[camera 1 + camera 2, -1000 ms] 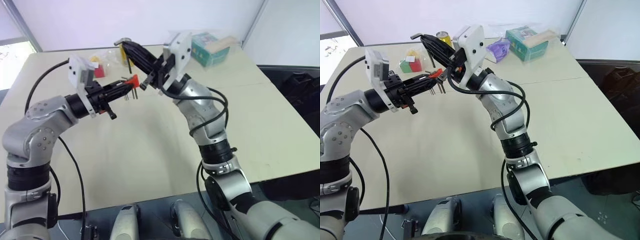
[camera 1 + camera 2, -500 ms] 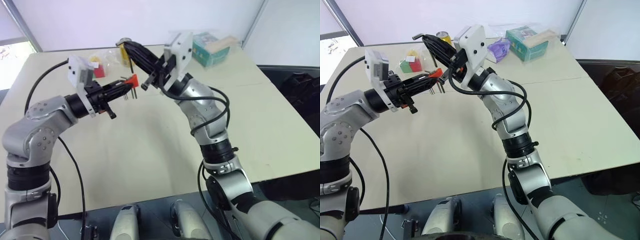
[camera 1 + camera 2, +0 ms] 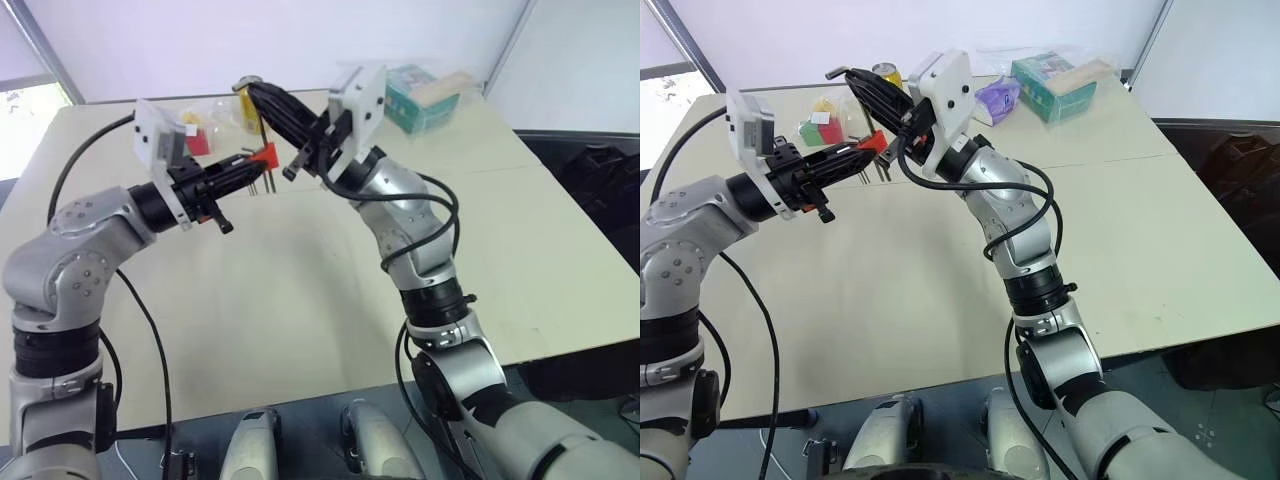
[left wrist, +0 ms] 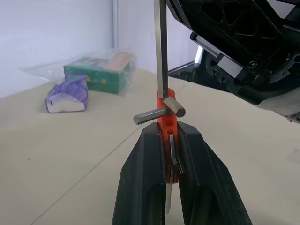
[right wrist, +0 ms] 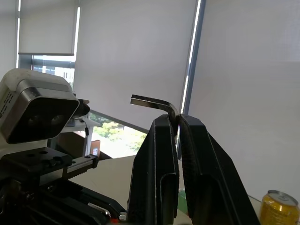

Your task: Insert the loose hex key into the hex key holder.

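The hex key holder [image 3: 264,157] is a small red block with short keys sticking out, held above the table by my left gripper [image 4: 165,129], which is shut on it. My right gripper [image 5: 177,119] is shut on the loose hex key [image 5: 150,101], with the key's bent end above the fingertips. The key's long shaft [image 4: 161,47] hangs straight down from the right gripper [image 3: 260,95]. Its lower end meets the top of the holder [image 4: 164,101]. How deep it sits in the block is hidden.
At the far side of the beige table [image 3: 300,300] lie a green box [image 3: 425,95], a purple pack [image 3: 995,98], a yellow can [image 3: 885,75] and a bag of red, green and yellow toy blocks [image 3: 820,122].
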You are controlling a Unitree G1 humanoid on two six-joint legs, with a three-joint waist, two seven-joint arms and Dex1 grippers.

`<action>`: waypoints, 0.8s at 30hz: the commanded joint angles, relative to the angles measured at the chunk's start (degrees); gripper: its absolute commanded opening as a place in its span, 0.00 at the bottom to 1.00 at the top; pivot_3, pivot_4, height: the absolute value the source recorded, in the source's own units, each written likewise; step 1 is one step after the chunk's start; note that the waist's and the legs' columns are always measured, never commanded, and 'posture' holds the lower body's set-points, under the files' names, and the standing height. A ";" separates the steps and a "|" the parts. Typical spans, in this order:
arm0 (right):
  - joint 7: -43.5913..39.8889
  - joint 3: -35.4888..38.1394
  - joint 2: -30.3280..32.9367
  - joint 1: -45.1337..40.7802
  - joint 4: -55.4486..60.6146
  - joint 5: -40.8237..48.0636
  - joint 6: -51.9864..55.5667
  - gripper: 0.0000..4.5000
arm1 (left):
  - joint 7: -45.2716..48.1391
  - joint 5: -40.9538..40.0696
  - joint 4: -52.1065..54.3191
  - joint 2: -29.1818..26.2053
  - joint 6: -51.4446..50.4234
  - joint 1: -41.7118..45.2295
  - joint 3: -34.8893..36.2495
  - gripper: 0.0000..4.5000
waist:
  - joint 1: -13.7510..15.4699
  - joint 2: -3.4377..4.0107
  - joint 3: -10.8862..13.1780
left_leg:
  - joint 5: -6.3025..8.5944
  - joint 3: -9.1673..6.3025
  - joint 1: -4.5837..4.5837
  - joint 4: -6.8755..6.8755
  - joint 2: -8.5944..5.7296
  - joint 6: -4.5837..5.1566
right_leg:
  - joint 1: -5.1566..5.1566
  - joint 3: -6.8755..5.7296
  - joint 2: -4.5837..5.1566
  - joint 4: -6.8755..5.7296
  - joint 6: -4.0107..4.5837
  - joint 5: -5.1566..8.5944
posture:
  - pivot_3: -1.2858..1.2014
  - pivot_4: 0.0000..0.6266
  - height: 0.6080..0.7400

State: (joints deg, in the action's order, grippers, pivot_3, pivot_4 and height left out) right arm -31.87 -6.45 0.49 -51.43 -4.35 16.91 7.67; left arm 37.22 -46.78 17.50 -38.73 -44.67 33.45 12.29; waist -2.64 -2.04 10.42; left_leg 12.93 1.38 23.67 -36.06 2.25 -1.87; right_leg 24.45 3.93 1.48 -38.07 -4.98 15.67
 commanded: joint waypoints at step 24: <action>-0.20 0.23 0.66 -0.16 0.90 -0.32 -1.29 0.01 | -0.78 -0.06 0.18 -0.33 1.18 1.77 1.69 0.00 | 0.03 0.00 0.00 | 0.00 0.00 0.00 0.00 0.00 0.00 | 0.00 0.00 0.00 0.00 0.00 0.00 | 0.52 0.24 1.00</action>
State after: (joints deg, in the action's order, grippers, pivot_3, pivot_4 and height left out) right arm -31.92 -6.45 1.19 -51.32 -4.81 16.50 7.06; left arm 36.58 -46.71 16.76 -38.75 -44.53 34.07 12.29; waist -2.62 -2.04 10.42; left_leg 12.93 1.38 23.67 -36.06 2.24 -1.87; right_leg 24.45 3.93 1.48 -38.07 -4.98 15.67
